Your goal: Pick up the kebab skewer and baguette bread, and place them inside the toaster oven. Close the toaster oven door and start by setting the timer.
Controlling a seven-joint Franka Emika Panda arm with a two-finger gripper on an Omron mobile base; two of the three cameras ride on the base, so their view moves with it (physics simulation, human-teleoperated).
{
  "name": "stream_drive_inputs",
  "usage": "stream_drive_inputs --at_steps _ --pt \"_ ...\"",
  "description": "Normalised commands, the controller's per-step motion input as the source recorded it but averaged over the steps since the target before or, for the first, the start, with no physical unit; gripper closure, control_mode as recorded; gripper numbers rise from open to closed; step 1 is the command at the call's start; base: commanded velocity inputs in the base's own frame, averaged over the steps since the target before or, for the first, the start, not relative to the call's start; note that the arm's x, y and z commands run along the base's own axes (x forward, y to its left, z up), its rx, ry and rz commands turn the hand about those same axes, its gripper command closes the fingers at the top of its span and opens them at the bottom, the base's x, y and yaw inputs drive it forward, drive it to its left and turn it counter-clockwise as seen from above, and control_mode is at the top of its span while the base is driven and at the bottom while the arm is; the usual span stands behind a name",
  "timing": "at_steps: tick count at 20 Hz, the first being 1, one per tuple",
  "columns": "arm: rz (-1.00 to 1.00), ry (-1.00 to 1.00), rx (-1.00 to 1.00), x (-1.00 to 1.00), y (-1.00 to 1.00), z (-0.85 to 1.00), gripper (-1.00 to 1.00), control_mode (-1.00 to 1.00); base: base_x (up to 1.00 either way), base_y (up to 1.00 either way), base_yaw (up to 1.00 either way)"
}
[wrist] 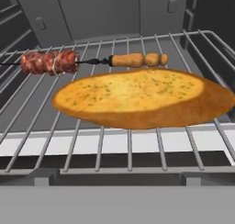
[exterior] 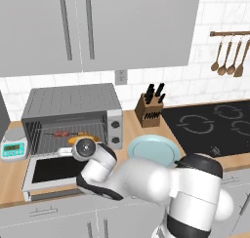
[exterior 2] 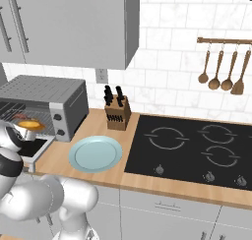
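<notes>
Clearly, the white arm's two-finger gripper (exterior: 84, 148) stood wide open and held nothing, just in front of the boxy grey metal toaster oven (exterior: 73, 103), above its silver-framed drop-down door with the dark glass pane (exterior: 53, 169), which lay fully open. Inside the oven, on the wire rack (wrist: 137, 48), the stubby golden-orange baguette bread (wrist: 142, 97) lay flat near the front edge of the rack. Just behind it, a little apart, lay the thin dark kebab skewer with reddish-brown meat chunks (wrist: 50, 62) and a wooden handle. To the right of the oven, the round light blue plate (exterior 2: 95, 153) sat on the wooden counter (exterior 2: 64, 155), near the wooden knife block (exterior 2: 118, 113). To the left of the oven stood the small white scale (exterior: 13, 147).
</notes>
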Motion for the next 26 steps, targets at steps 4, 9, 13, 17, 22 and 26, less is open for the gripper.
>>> stream_drive_inputs --at_steps 4,9,13,17,22,26 --pt "0.0 0.0 0.0 0.24 0.03 0.07 -1.0 -1.0 0.0 0.0 0.0" --pt "0.0 0.0 0.0 0.21 0.03 0.02 -1.0 -1.0 0.0 0.0 0.0" --pt "0.0 0.0 0.0 0.17 0.02 0.0 -1.0 -1.0 0.0 0.0 0.0" --pt "0.0 -0.02 0.0 0.11 0.0 0.0 -1.0 -1.0 0.0 0.0 0.0" --pt "0.0 -0.04 0.0 0.11 0.0 0.0 -1.0 -1.0 0.0 0.0 0.0" --pt "0.0 -0.04 0.0 0.16 0.0 0.0 -1.0 -1.0 0.0 0.0 0.0"
